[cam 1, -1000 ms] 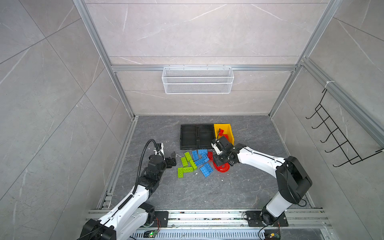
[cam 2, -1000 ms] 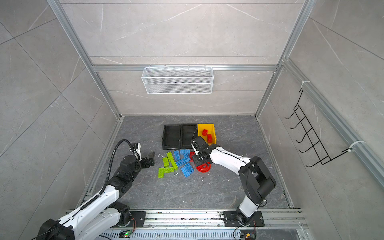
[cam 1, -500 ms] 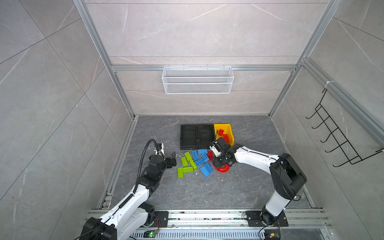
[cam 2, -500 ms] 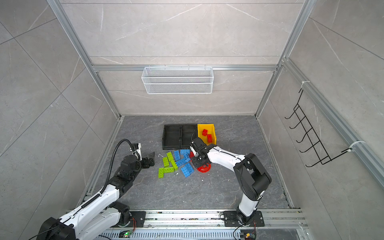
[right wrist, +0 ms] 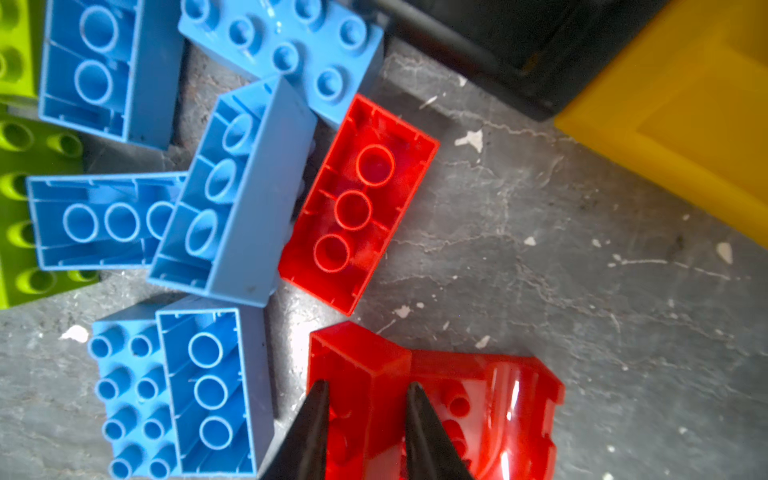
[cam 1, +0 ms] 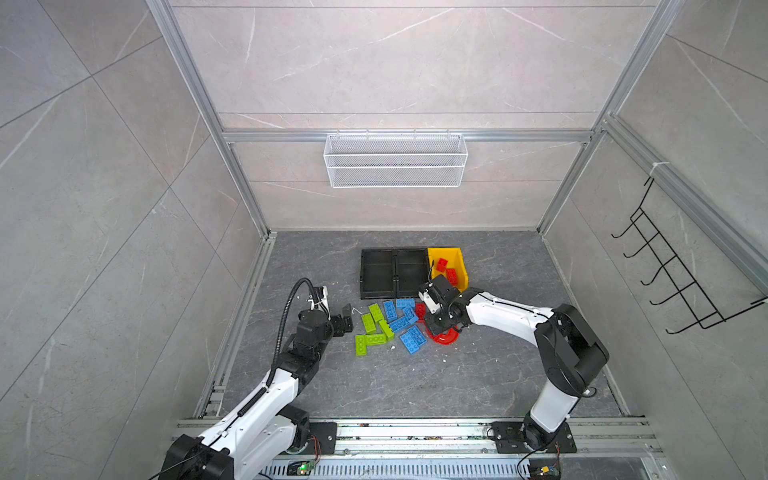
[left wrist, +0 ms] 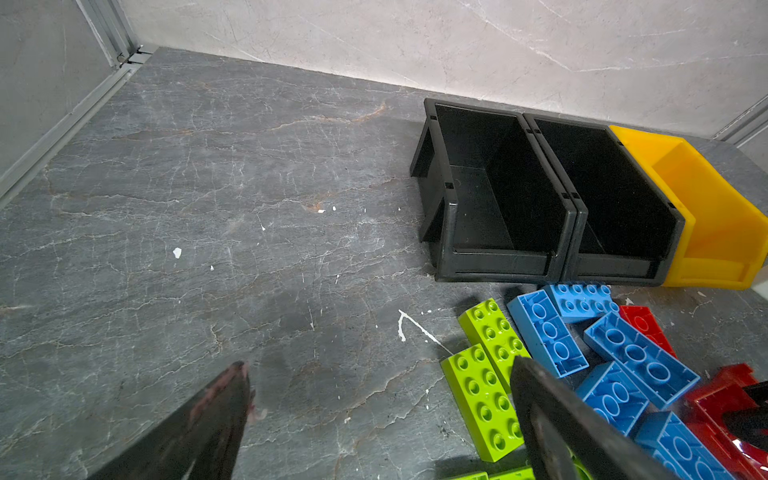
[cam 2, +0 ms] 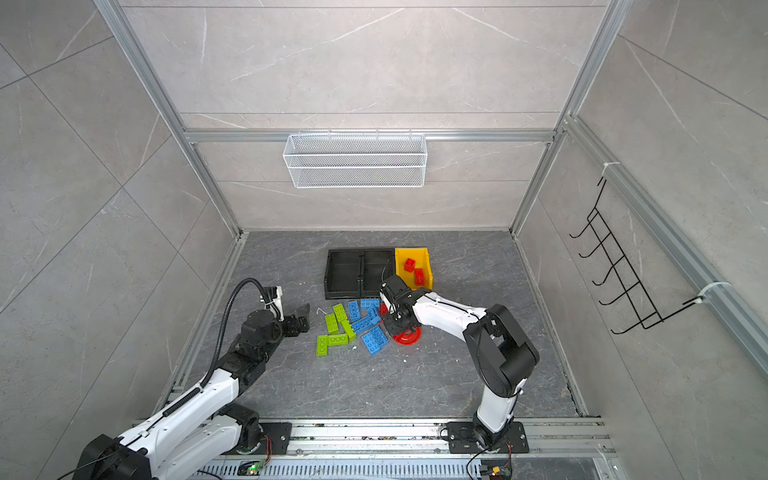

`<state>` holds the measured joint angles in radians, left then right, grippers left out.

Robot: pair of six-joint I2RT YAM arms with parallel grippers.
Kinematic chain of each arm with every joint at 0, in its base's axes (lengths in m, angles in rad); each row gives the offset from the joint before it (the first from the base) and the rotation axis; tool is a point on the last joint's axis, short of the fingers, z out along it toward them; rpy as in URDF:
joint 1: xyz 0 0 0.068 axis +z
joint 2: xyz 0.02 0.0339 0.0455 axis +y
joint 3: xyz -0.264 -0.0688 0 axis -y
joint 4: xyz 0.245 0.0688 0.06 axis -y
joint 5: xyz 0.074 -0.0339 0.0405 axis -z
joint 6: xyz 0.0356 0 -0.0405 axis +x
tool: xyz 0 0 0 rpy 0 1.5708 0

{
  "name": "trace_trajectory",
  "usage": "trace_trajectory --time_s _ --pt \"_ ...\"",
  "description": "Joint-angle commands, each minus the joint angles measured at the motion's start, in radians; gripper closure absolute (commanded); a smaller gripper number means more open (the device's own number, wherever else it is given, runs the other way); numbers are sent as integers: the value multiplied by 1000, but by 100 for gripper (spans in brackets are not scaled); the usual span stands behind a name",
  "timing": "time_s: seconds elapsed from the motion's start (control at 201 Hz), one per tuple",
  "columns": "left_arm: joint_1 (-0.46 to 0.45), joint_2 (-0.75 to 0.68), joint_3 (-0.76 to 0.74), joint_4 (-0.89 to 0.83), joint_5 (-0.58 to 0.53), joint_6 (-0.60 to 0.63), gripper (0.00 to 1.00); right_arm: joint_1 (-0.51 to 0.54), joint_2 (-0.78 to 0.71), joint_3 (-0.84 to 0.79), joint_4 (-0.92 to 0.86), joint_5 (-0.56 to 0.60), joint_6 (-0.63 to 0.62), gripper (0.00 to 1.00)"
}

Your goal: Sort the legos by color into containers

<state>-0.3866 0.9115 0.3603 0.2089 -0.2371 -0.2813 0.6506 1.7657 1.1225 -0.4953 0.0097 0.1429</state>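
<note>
Now clamped, right fingers (right wrist: 309, 432), red lego (right wrist: 498, 399)

containers (cam 1: 394, 270) in row behind loose legos (cam 1: 386, 328) | two legos (cam 1: 452, 275) in rightmost container (cam 1: 462, 266) | basket (cam 1: 395, 166) on back wall (cam 1: 395, 62)

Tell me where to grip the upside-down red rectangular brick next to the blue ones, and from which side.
Come straight down and pinch the long wall of the red rectangular brick that faces bare floor, one finger inside the hollow, one outside. It lies hollow side up, and a tilted blue brick crowds the opposite wall, so spanning its width looks awkward.
</note>
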Motion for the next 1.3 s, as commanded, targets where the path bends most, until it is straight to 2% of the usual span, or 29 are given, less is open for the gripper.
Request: trace_trajectory --time_s 0.0,0.448,0.652,0.747,0.807,0.871,0.981,1.115,1.295 --pt "1 -8 25 26 -15 1 1 1 -3 13 -1 32 24 73" --pt "2 -17 22 23 -15 -1 1 -7 -101 58 -62 129 44 77" --pt "1 -20 22 21 -14 -1 1 -63 -120 126 -67 105 27 77" --pt "1 -22 22 21 -14 -3 1 -121 -122 152 -37 38 27 77" --pt "0 -22 22 21 -13 -4 0 -132 -104 174 -42 17 14 73" --pt "1 -23 22 20 -14 -1 1 -132 -81 189 -61 -20 -2 63" --pt "1 -26 23 20 -14 -1 1 -119 -66 157 -56 -86 -17 58" --pt "1 -21 23 23 -14 -1 1 -102 -60 99 -31 -104 0 53" --pt "1 -8 23 28 -12 -4 1 -97 -28 54 21 -134 22 52"
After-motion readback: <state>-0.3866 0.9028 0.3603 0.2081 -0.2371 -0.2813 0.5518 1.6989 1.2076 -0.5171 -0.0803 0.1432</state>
